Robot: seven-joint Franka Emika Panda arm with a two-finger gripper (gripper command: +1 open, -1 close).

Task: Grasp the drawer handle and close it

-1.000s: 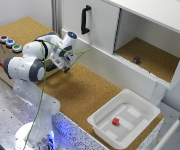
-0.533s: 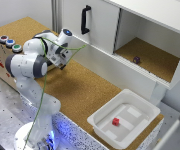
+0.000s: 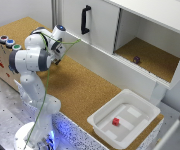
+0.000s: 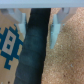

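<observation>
In the wrist view the black drawer handle (image 4: 36, 45) runs between the two fingers of my gripper (image 4: 39, 24), which close against its sides. A light-brown surface with blue print (image 4: 11, 42) lies beside the handle. In the exterior view my gripper (image 3: 58, 49) is at the side of the tan box (image 3: 1, 56) with coloured buttons (image 3: 9, 42), at the exterior view's left. The arm hides the drawer and its handle there.
A large white cabinet stands behind, with a long black door handle (image 3: 85, 19) and an open compartment holding a small dark object (image 3: 136, 59). A white tray (image 3: 140, 102) with a red block (image 3: 116, 121) sits on the cork table top (image 3: 90, 90).
The gripper and wrist have moved a little toward the exterior view's left, closer to the tan box. The drawer has moved in with them. Nothing else has moved.
</observation>
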